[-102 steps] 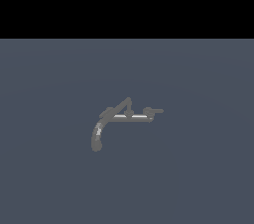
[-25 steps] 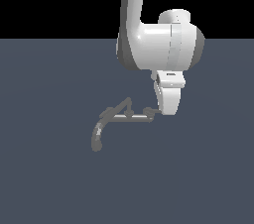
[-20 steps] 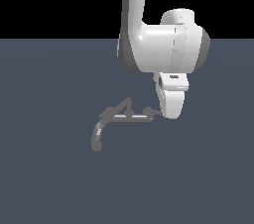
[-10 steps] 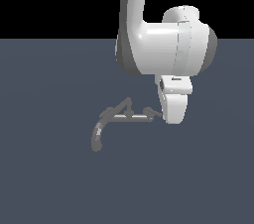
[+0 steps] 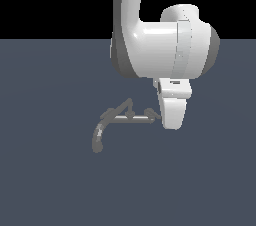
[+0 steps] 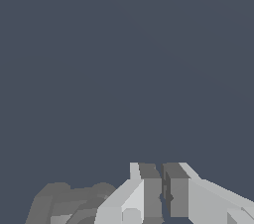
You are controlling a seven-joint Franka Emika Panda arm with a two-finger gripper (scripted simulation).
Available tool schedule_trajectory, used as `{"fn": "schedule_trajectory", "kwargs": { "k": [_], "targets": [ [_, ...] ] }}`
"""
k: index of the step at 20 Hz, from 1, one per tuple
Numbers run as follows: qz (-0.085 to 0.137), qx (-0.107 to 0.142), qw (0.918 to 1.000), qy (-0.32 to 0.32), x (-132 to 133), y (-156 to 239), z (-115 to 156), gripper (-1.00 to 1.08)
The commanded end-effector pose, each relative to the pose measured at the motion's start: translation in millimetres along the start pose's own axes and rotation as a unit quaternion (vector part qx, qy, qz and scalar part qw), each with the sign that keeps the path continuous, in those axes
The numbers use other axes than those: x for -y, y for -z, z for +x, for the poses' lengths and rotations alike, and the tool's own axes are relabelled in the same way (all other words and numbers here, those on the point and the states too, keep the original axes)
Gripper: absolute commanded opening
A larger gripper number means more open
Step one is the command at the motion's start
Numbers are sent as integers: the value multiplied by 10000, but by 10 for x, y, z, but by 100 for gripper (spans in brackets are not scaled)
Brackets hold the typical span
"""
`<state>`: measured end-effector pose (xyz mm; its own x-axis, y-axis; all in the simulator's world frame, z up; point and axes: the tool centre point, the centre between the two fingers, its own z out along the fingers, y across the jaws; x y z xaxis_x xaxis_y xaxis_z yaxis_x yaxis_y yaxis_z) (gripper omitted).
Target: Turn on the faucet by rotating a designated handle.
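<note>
while the white pincer (image 5: 172,122) seemingly meets the stubby handle (image 5: 154,117), fingers nearly together.

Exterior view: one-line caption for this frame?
White arm lowers its gripper beside the small grey faucet on the exterior view's right.

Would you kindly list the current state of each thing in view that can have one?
gripper: shut, or nearly, with nothing between the fingers; beside the handle.
handle: not gripped; mostly visible beside the hand in the exterior view.
faucet: no water visible at the spout.
</note>
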<state>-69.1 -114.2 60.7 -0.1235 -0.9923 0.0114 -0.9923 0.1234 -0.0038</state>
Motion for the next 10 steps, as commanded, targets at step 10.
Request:
{"fn": "schedule_trajectory", "kwargs": {
  "k": [10],
  "targets": [
    [-39, 3, 10000, 13, 52, 5, -336, -100]
  ]
}}
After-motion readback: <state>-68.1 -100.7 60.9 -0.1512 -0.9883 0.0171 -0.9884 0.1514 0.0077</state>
